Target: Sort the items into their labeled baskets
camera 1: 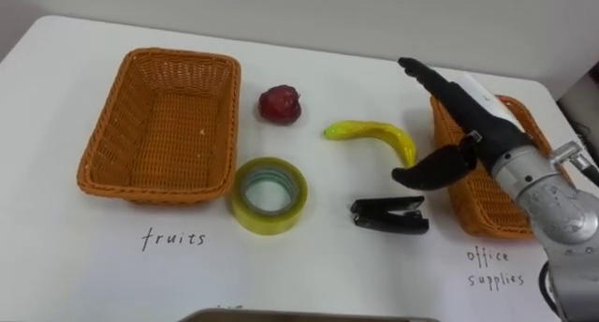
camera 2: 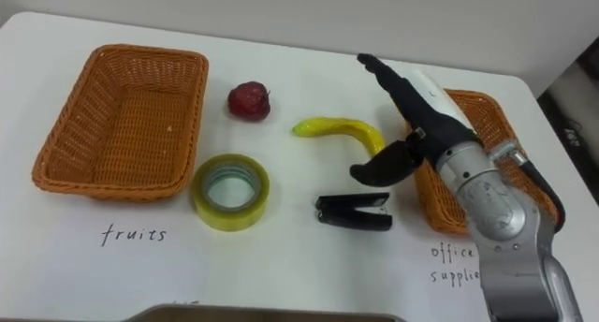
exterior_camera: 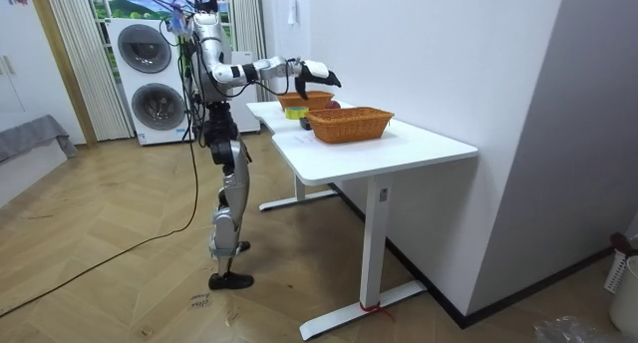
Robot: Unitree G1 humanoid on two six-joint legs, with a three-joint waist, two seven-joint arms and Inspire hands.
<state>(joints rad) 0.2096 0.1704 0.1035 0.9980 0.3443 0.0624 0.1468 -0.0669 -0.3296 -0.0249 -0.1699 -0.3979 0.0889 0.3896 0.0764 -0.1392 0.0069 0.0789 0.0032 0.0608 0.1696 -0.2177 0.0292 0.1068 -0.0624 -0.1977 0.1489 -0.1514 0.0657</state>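
Bottom edge: a dark, flat-edged thing [camera 1: 299, 315] lay closest of all, cut off by the frame; I could not tell what it was.
Counter [camera 1: 56, 256]: white, with a handwritten label before each basket.
Tape roll [camera 1: 269, 195]: lay flat on the counter just in front of the left basket's near right corner, not sorted.
Stapler [camera 1: 390, 215]: black, lying on the counter just beside the right basket's near left side, not sorted.
Right hand [camera 1: 473, 125]: hovered with its fingers stretched straight and its thumb spread downward, holding nothing. It hung over the right basket's left rim, with the thumb above the stapler and near the banana's end.
Right basket [camera 1: 471, 210]: wicker, largely covered by the arm; the part that showed held nothing.
Left basket [camera 1: 159, 125]: wicker and empty.
Banana [camera 1: 372, 135]: yellow, on the counter between the red fruit and the right basket, apart from both.
Red fruit [camera 1: 280, 105]: farthest back, on the counter just beside the left basket's far right corner.
Done: nothing, by my reading; all four things lay outside the baskets.
Left: banana and red fruit to the fruit basket, tape roll and stapler to the office one.
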